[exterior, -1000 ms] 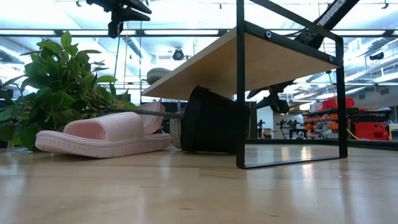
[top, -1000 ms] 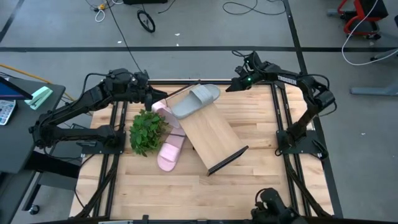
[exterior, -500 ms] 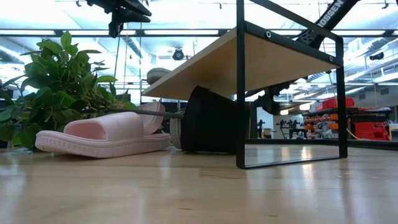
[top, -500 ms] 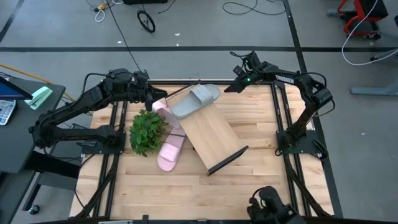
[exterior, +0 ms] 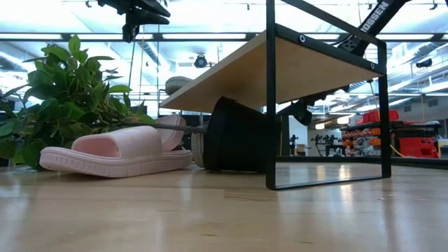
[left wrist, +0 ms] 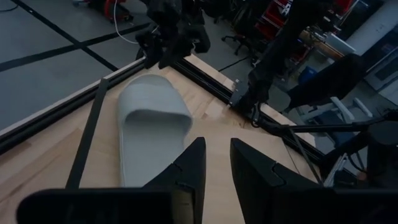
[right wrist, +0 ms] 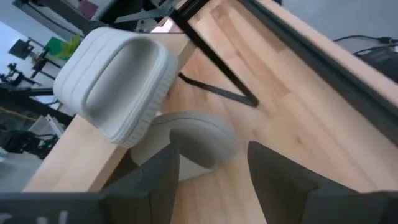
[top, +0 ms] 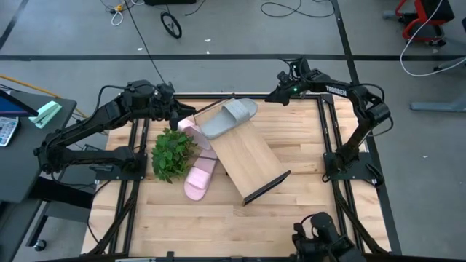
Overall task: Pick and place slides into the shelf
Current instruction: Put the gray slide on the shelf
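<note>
The left gripper (top: pixel 177 115) hangs over the far left of the counter (top: pixel 306 218), above the plant (top: pixel 173 154) and the upper pink slide (top: pixel 191 129), and it has not moved over the last second. In its wrist view the fingers (left wrist: pixel 189 165) stand a little apart with nothing between them, aimed along the shelf (top: pixel 246 156) toward the grey slide (top: pixel 229 118).

Two pink slides lie on the counter: one at the shelf's far left corner, the other (top: pixel 199 180) nearer the front, between the plant and the shelf. The low view shows the nearer pink slide (exterior: pixel 119 152) flat on the counter beside the shelf's frame, so neither is placed yet.

The shelf lies slantwise mid-counter, with one grey slide resting on its far end. The right wrist view shows that slide (right wrist: pixel 115 81) on the board's edge and a second grey slide (right wrist: pixel 196 140) on the counter below it, under the shelf.

What has changed is on the right: the right gripper (top: pixel 280 93) has drawn back a little from the shelf's far corner and risen toward the counter's far edge. Its fingers (right wrist: pixel 273 171) are well apart and empty. That reads as a retreat after setting the grey slide down; one slide is shelved and three seem to remain
</note>
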